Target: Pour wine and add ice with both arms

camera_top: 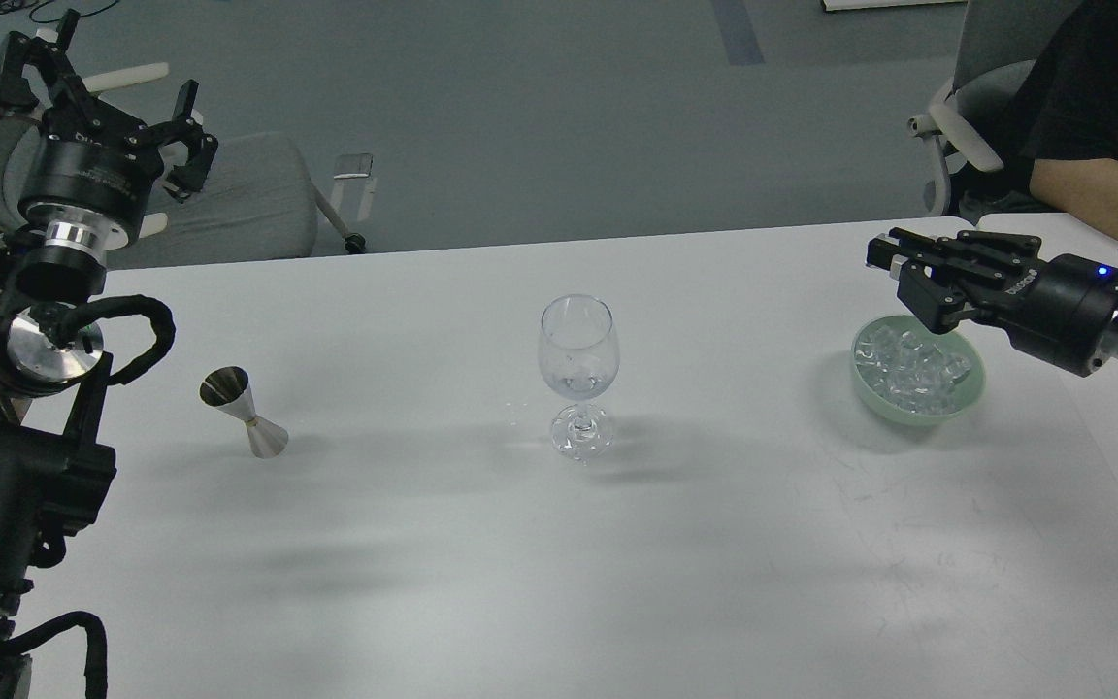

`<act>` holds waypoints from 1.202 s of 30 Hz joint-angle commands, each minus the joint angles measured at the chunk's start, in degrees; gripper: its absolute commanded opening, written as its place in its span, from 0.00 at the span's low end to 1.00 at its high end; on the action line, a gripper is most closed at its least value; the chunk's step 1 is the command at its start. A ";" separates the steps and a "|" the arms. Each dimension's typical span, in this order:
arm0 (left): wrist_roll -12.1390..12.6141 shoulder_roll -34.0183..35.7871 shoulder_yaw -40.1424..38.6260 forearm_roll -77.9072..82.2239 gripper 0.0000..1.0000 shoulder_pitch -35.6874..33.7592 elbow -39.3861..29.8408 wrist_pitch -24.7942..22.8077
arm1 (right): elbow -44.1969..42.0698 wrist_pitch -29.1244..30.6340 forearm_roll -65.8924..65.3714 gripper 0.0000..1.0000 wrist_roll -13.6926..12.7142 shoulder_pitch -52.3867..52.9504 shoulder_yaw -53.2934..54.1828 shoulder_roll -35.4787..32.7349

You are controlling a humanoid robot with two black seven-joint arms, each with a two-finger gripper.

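Observation:
A clear wine glass [578,364] stands upright at the table's middle, with something clear low in its bowl. A pale green bowl [918,413] at the right holds several clear ice cubes [908,367]. A steel jigger [245,413] stands at the left. My left gripper [98,92] is raised high at the far left, beyond the table's back edge, open and empty. My right gripper [894,270] hovers above the bowl's back rim and points left. Its dark fingers are close together, and I cannot see whether a cube is between them.
The white table [559,544] has a seam to a second table at the right. A person's bare forearm [1088,189] rests at the far right corner. Grey office chairs stand behind the table at left [229,199] and right [967,107].

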 commanded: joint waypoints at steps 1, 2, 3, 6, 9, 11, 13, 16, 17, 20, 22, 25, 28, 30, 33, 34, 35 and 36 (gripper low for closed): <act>0.07 -0.11 0.03 0.00 0.98 0.00 0.00 0.00 | 2.26 1.64 0.18 0.00 -0.48 3.94 -0.26 0.31; -0.02 -0.20 0.03 0.00 0.98 0.00 0.00 0.00 | 2.35 3.74 0.18 0.00 -0.49 5.78 -0.35 1.27; -0.02 -0.20 0.03 0.00 0.98 0.00 0.00 0.00 | 2.35 3.76 0.18 0.00 -0.49 5.80 -0.35 1.28; 0.07 -0.20 0.03 0.00 0.98 0.00 0.00 0.00 | 2.26 8.14 0.09 0.00 -0.57 9.92 -0.70 7.06; 0.07 -0.29 0.03 0.00 0.98 0.00 0.00 0.00 | 2.00 10.43 -0.08 0.00 -1.01 12.12 -0.79 10.76; -0.02 -0.20 0.03 0.00 0.98 0.00 0.00 0.00 | 1.82 11.31 -0.17 0.00 -1.19 12.83 -0.79 12.43; 0.07 -0.11 0.03 0.00 0.98 -0.09 0.00 0.00 | 1.56 13.16 -0.43 0.00 -1.19 14.32 -1.92 16.03; 0.07 -0.20 0.03 0.00 0.98 -0.09 0.00 0.00 | 1.38 14.04 -0.52 0.00 -1.19 16.34 -4.38 17.80; 0.07 -0.20 0.03 0.00 0.98 -0.18 0.00 0.00 | 1.29 14.13 -0.52 0.00 -1.19 16.96 -5.09 18.15; 0.07 -0.29 0.03 0.00 0.98 -0.18 -0.09 0.00 | 0.16 14.31 -0.52 0.00 -1.19 20.03 -8.68 21.30; 0.07 -0.37 0.03 0.00 0.98 -0.09 -0.09 0.00 | -0.90 14.40 -0.52 0.00 -1.19 21.09 -9.66 22.99; 0.07 -0.46 0.03 0.00 0.98 0.08 -0.09 0.00 | -2.04 14.66 -0.70 0.00 -1.28 21.88 -10.10 24.13; 0.07 -0.46 0.03 0.09 0.98 0.00 -0.09 0.00 | -3.19 16.59 -0.79 0.00 -1.28 22.50 -10.19 25.45; 0.07 -0.55 0.03 0.09 0.98 0.00 -0.09 0.00 | -4.06 16.94 -0.87 0.00 -1.36 22.67 -10.28 26.59; 0.07 -0.55 0.03 0.09 0.98 -0.09 -0.18 0.00 | -5.30 17.12 -0.96 0.00 -1.45 23.03 -10.28 28.26; 0.07 -0.55 0.03 0.00 0.98 -0.18 -0.26 0.00 | -5.73 17.64 -0.96 0.00 -1.45 23.38 -10.28 28.44; 0.07 -0.46 0.03 0.00 0.98 -0.18 -0.53 0.00 | -6.00 18.43 -0.96 0.00 -1.45 23.90 -10.37 28.44; 0.07 -0.46 0.03 0.00 0.98 -0.18 -0.62 0.00 | -6.00 18.79 -0.96 0.00 -1.37 23.99 -10.54 28.44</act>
